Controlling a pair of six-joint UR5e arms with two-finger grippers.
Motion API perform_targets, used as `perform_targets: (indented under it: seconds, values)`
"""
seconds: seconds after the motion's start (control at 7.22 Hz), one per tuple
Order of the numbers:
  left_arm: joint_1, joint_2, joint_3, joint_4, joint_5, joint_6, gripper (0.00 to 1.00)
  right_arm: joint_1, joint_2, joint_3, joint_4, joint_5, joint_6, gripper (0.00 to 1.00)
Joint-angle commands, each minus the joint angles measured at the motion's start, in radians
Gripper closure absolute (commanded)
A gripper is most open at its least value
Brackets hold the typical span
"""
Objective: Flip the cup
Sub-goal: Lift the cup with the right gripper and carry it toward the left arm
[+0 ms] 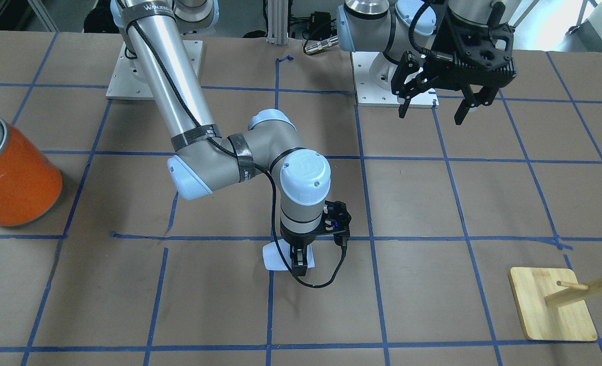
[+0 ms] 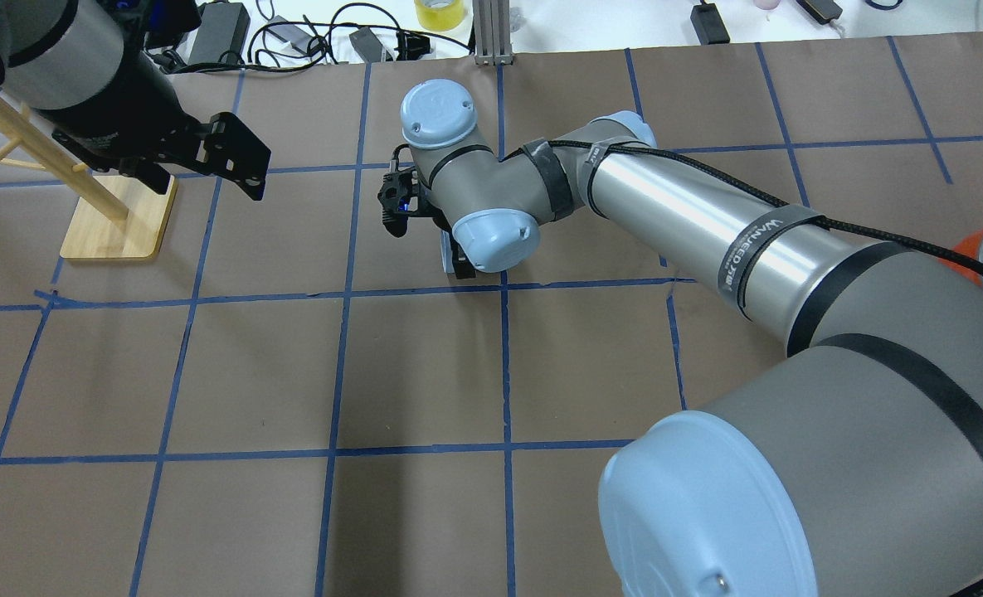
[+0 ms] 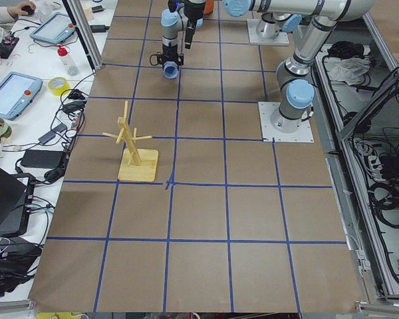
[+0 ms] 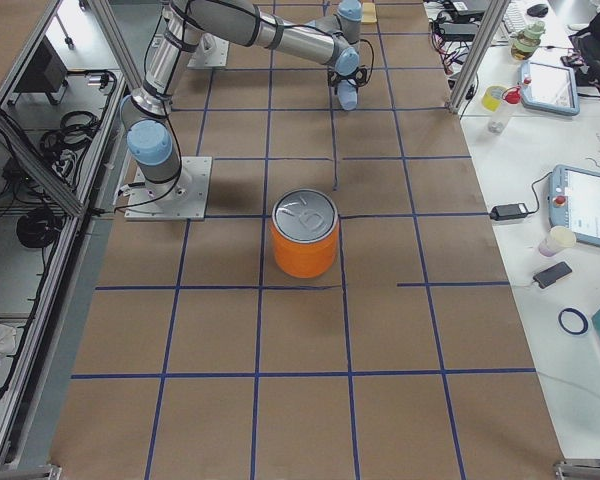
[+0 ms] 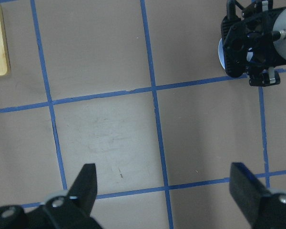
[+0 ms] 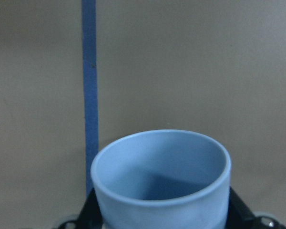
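Observation:
The pale blue cup (image 6: 162, 176) sits between the fingers (image 6: 88, 212) of my right gripper (image 1: 299, 260), which is shut on it low over the middle of the table. In the right wrist view its open mouth faces the camera. In the front view the cup (image 1: 273, 256) shows as a pale shape beside the gripper. In the overhead view only a sliver of it (image 2: 446, 249) shows under the right wrist. My left gripper (image 1: 435, 109) is open and empty, raised above the table near its base, well away from the cup; the left wrist view (image 5: 164, 191) shows its fingers spread wide.
A large orange canister (image 1: 11, 173) with a silver top stands at the table's end on my right side. A wooden peg stand (image 1: 552, 305) on a square base stands on my left side. Blue tape lines grid the brown table cover (image 1: 433, 203).

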Motion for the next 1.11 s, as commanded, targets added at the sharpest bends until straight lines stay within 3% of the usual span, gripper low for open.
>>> perform_targets:
  seconds: [0.0,0.42,0.55,0.97]
  values:
    - [0.0,0.0,0.0,-0.001,0.0,0.0,0.0,0.005,-0.001,-0.003,0.0,0.011,0.003,0.16]
    - [-0.001,0.0,0.0,-0.001,0.0,0.0,0.0,0.013,0.001,-0.001,0.0,0.017,0.01,0.13]
    - [-0.001,0.002,-0.002,0.001,0.0,0.0,0.0,0.013,0.002,-0.001,0.0,0.017,0.025,0.0]
    - [-0.001,0.002,-0.002,-0.001,-0.002,-0.002,0.0,0.016,-0.037,0.002,0.009,0.032,0.039,0.0]
